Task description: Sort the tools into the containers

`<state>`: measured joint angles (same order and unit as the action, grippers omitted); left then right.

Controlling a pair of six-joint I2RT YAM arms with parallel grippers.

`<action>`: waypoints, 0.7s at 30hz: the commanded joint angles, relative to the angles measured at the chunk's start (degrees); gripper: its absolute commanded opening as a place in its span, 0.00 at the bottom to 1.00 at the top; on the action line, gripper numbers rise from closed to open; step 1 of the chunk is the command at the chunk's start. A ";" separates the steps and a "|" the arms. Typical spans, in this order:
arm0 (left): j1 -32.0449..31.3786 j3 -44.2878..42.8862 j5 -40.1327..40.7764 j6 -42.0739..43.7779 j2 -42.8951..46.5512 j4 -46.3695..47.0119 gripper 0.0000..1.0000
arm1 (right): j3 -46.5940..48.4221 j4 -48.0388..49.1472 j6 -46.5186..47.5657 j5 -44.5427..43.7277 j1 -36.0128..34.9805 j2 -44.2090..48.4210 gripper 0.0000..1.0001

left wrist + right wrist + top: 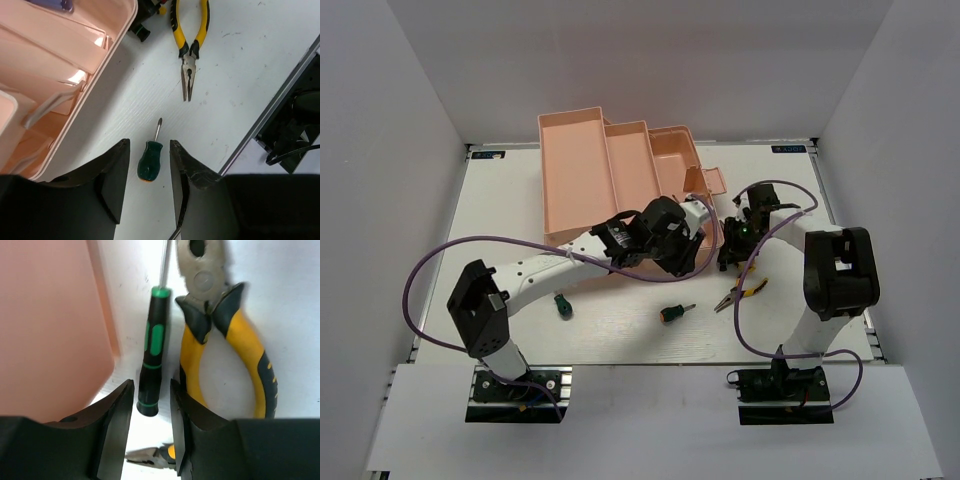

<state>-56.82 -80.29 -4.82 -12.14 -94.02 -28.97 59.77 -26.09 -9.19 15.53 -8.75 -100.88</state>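
Observation:
The salmon-pink toolbox (605, 170) stands open at the back. My left gripper (148, 142) is open and hovers above a stubby green screwdriver (150, 161) that lies on the table (675, 312). A second stubby screwdriver (560, 304) lies front left. Yellow-handled pliers (190, 45) lie front right (740, 292). My right gripper (151, 382) is open, low beside the toolbox wall (50, 325). Its fingers straddle the butt end of the thin dark green screwdriver (152, 360) without touching it. A second pair of pliers (225, 340) lies right beside that screwdriver.
The left arm (550, 270) stretches across the front of the toolbox. Purple cables (440, 255) loop over the table on both sides. The table's front edge rail (280, 105) runs well in front of the pliers. White walls enclose the table.

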 commanded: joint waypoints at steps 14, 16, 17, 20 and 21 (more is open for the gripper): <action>-1.27 5.50 3.85 -0.25 5.25 -4.87 0.48 | -4.13 4.03 -4.78 -17.72 -1.27 0.42 0.21; -1.28 6.20 4.46 -0.25 5.94 -5.39 0.48 | -4.13 3.68 -4.26 -19.99 -1.09 0.77 0.19; -1.28 6.81 4.47 0.27 6.47 -5.39 0.48 | -3.96 3.41 -3.47 -20.01 -1.09 0.95 0.19; -1.81 7.34 5.08 0.28 7.00 -6.53 0.48 | -3.61 1.65 -1.27 -21.68 -1.09 1.82 0.22; -1.81 7.95 5.08 0.28 7.01 -6.54 0.48 | -3.87 1.48 -0.22 -22.12 -1.18 2.18 0.24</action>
<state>-58.08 -73.19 -0.84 -12.47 -91.46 -34.54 57.91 -20.99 -13.82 4.49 -10.87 -99.07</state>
